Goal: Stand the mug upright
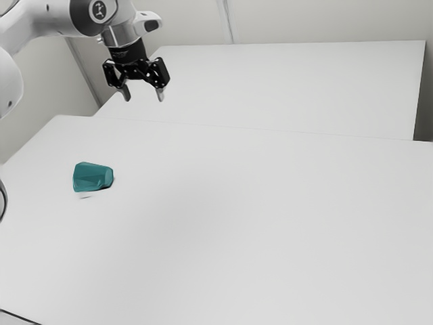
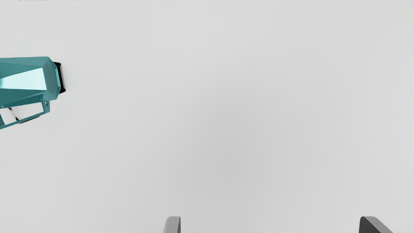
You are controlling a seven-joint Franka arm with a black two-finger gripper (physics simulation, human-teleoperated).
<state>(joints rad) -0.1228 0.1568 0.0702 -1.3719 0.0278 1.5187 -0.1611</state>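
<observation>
My gripper point(image 1: 143, 95) hangs high above the table in the exterior view, its two fingers wide apart and nothing between them. In the wrist view the same gripper point(image 2: 270, 225) stands open over bare table surface. A teal faceted mug point(image 1: 92, 177) lies on its side on the table, toward the exterior view's left and well below my hand. The wrist view has the mug point(image 2: 22, 81) cut off by the picture's edge, off to one side of the fingers, with its angular handle and narrower end visible.
The white table point(image 1: 257, 223) stretches out under the arm. Behind it is another white surface point(image 1: 270, 88), and pale walls point(image 1: 325, 20) rise at the back.
</observation>
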